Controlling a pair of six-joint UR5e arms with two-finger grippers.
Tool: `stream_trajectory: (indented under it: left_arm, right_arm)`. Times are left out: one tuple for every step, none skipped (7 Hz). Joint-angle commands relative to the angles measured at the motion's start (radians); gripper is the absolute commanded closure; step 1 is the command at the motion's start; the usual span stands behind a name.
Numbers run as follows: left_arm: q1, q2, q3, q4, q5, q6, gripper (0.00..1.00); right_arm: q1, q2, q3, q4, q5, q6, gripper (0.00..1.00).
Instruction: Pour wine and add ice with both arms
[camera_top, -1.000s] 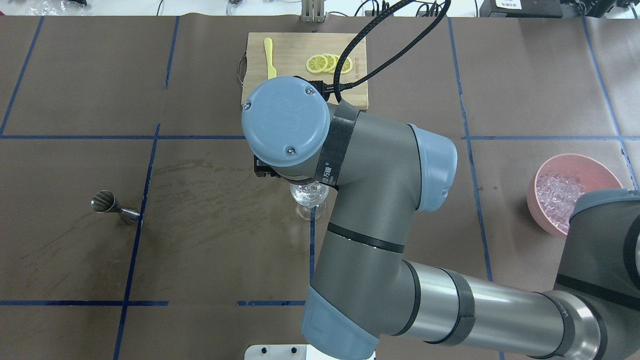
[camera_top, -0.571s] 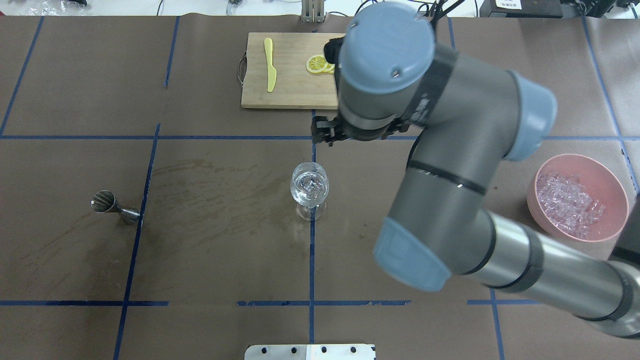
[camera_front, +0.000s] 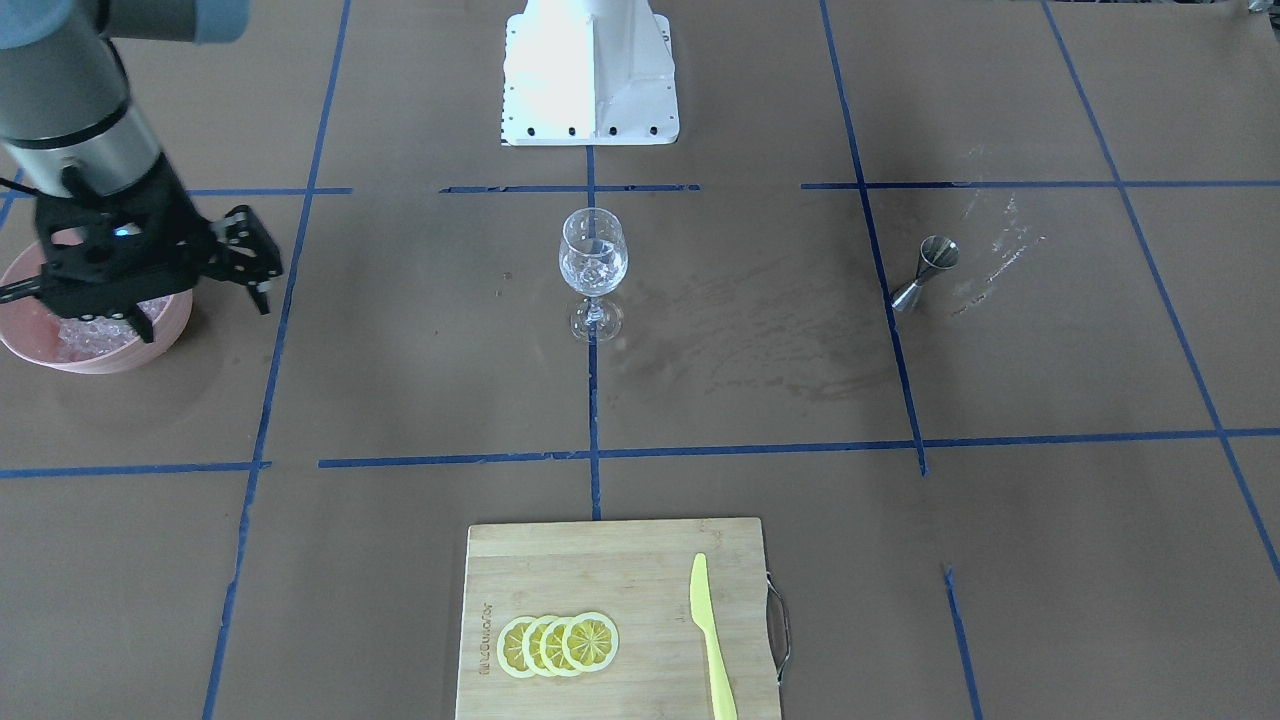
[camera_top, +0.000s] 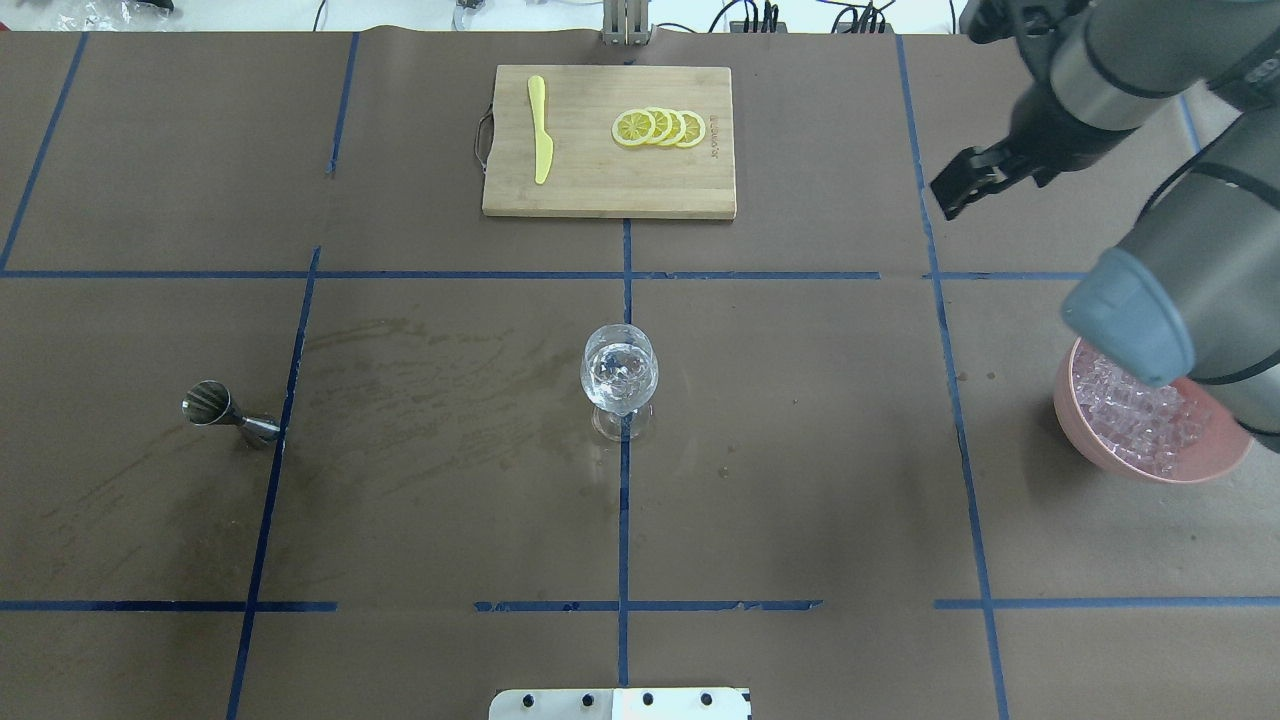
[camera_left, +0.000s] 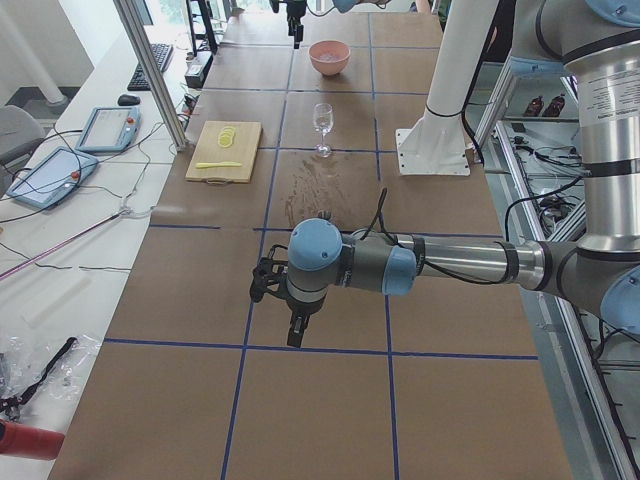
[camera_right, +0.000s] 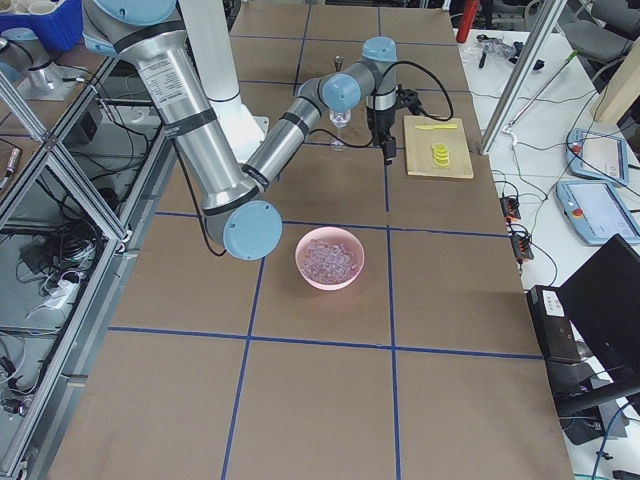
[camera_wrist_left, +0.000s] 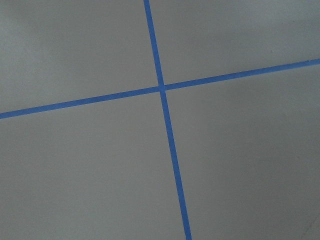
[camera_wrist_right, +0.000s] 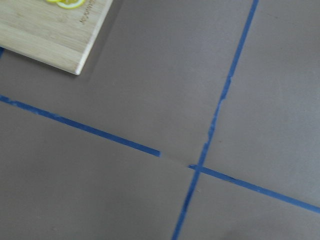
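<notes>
A clear stemmed wine glass (camera_top: 620, 385) stands at the table's middle with a few ice cubes (camera_top: 620, 368) in its bowl; it also shows in the front view (camera_front: 593, 262). More ice (camera_top: 1140, 412) fills a pink bowl (camera_top: 1078, 425) at the right. I see no dark wine in any view. A steel jigger (camera_top: 232, 416) stands at the left. My right gripper (camera_top: 958, 190) hovers open and empty at the far right, beyond the bowl; in the front view it (camera_front: 265, 285) is beside the bowl (camera_front: 178, 318). My left gripper (camera_left: 290, 325) shows only in the left side view, far from the glass; I cannot tell whether it is open or closed.
A wooden cutting board (camera_top: 600, 190) at the far middle carries several lemon slices (camera_top: 660, 128) and a yellow knife (camera_top: 540, 130). The white robot base (camera_front: 590, 75) stands at the near edge. Pale smears (camera_top: 420, 400) mark the brown paper left of the glass.
My right arm has swung from above the glass to the far right, past the cutting board. The glass, uncovered, holds ice. Jigger and bowl have not moved.
</notes>
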Motion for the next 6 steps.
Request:
stream_trajectory:
  left_arm:
    - [-0.002, 0.012, 0.005, 0.001, 0.0, 0.0, 0.0]
    - [-0.002, 0.018, 0.004, 0.001, 0.0, 0.0, 0.0]
    - [-0.002, 0.018, 0.002, 0.003, 0.0, 0.0, 0.0]
    - [-0.002, 0.018, -0.001, 0.001, 0.0, 0.0, 0.0]
    - [-0.002, 0.018, -0.002, 0.001, -0.002, 0.0, 0.0]
    - [-0.002, 0.018, -0.004, 0.001, -0.002, 0.0, 0.0]
  right_arm:
    - [0.193, -0.171, -0.054, 0.02, 0.115, -0.341, 0.0]
    - [0.271, -0.234, -0.097, 0.02, 0.164, -0.484, 0.0]
    - [0.337, -0.292, -0.133, 0.041, 0.19, -0.566, 0.0]
    - [0.414, -0.363, -0.168, 0.055, 0.198, -0.559, 0.0]
    - [0.474, -0.406, -0.22, 0.057, 0.209, -0.564, 0.0]
    - [0.49, -0.423, -0.26, 0.083, 0.206, -0.564, 0.0]
